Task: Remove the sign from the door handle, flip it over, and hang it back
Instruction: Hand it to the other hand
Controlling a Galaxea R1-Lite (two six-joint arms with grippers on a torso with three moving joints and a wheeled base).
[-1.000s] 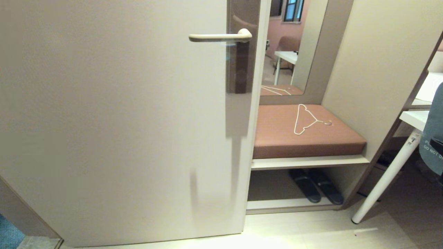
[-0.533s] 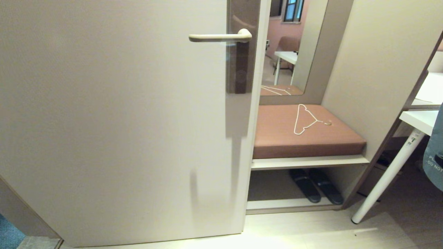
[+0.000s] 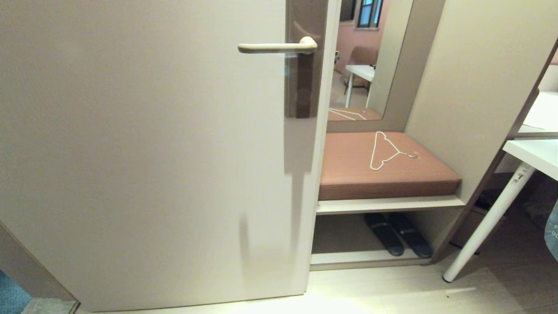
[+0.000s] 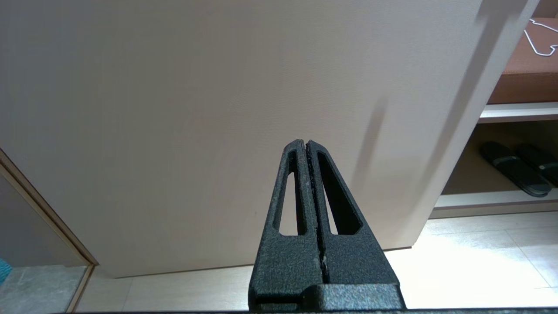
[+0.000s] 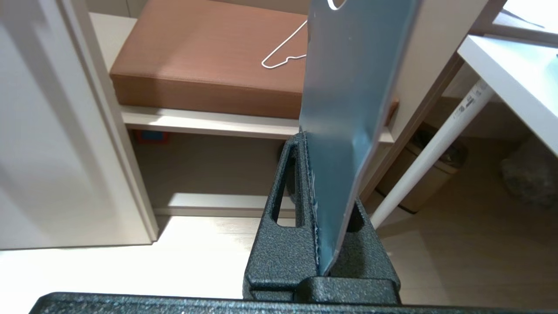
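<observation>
Since the earlier frames the sign (image 3: 552,233) has slid almost out of the head view: a second ago you could read part of its white lettering at the right edge, and now only a pale-blue sliver shows low on that edge, beyond the white table (image 3: 532,153). The door, the seat and the rest have not shifted, so it is the sign and the arm carrying it that moved, not the camera.

Your first step is done. The door handle (image 3: 277,47) is bare, with nothing hanging on its lever. The right gripper (image 5: 314,174) has its jaws clamped tight on one end of the sign, pinching the card's edge, and the card stands up out of them with its round hole at the far end, just cut off by the frame. In the right wrist view you see one blue face at a steep angle; no lettering shows from there.

Whether the turn-over has begun I cannot tell. By my reading, you have yet to present the white face and thread the hole back over the lever.

The left gripper (image 4: 307,174) is parked low before the door, jaws closed on nothing.

The white wire hanger (image 3: 385,151) lies on the brown seat cushion (image 3: 348,174), well apart from the job.
</observation>
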